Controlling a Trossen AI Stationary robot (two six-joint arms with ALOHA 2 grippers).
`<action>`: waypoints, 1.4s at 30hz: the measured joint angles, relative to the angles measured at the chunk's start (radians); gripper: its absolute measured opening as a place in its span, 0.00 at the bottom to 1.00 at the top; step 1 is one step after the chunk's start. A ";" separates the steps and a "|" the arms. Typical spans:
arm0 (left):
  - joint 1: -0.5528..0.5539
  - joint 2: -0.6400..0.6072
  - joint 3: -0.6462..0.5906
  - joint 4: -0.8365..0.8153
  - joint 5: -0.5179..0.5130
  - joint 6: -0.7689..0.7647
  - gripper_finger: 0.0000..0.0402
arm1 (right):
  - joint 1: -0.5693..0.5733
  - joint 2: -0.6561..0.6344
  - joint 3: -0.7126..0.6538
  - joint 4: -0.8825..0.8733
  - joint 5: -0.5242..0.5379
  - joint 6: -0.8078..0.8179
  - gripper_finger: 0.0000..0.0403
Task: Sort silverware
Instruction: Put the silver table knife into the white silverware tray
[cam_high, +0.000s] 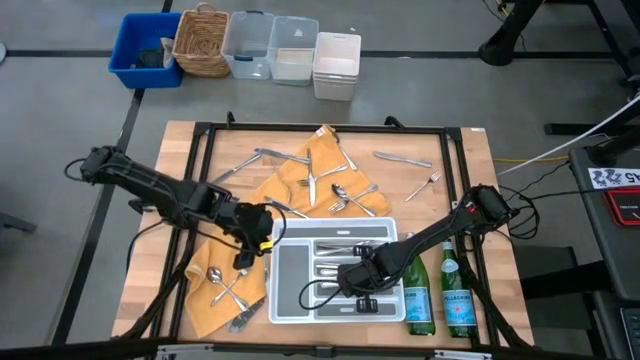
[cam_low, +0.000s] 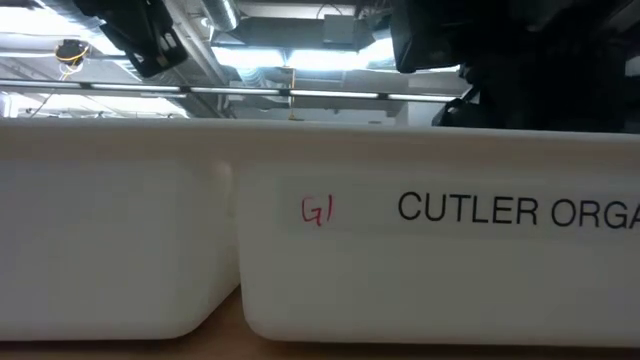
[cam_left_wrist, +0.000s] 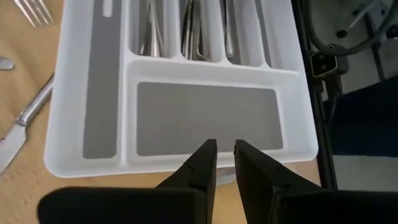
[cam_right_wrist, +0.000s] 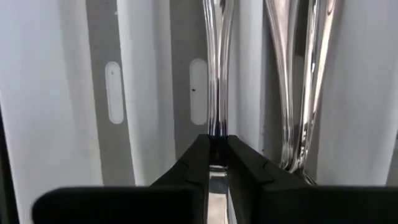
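Two arms are over the wooden surface here, both down near its front edge where the white divided tray sits. The right gripper is low inside the tray, and its wrist view shows the fingers pinched on the slim handle of one piece of silverware lying along a narrow compartment. I can't tell if it's a fork, spoon or knife from that angle. More shiny handles lie in the next compartment over.

The left gripper hovers just beside the tray's left end, above the orange cloth, nothing between its fingers, which sit close together with only a thin gap. From its wrist view you can see the tray's wide compartment with just the grey liner, and several pieces already lined up in the long slots beyond.

The rest of the silverware is still loose: a bunch of forks and spoons scattered on the cloth around the middle of the surface, a knife and a fork on bare wood toward the far right corner, and a few pieces on the cloth near the front left corner.

Two green bottles stand right of the tray, by the front right corner.
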 joint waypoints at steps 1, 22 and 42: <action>-0.006 0.000 0.000 0.000 0.000 0.000 0.12 | 0.000 0.000 0.000 0.001 0.001 0.000 0.12; -0.065 0.004 -0.021 -0.063 -0.001 0.475 0.12 | 0.000 0.000 0.001 0.234 -0.212 0.155 0.28; -0.067 0.013 -0.195 0.011 -0.001 0.690 0.23 | 0.000 0.000 0.002 0.409 -0.170 0.445 0.27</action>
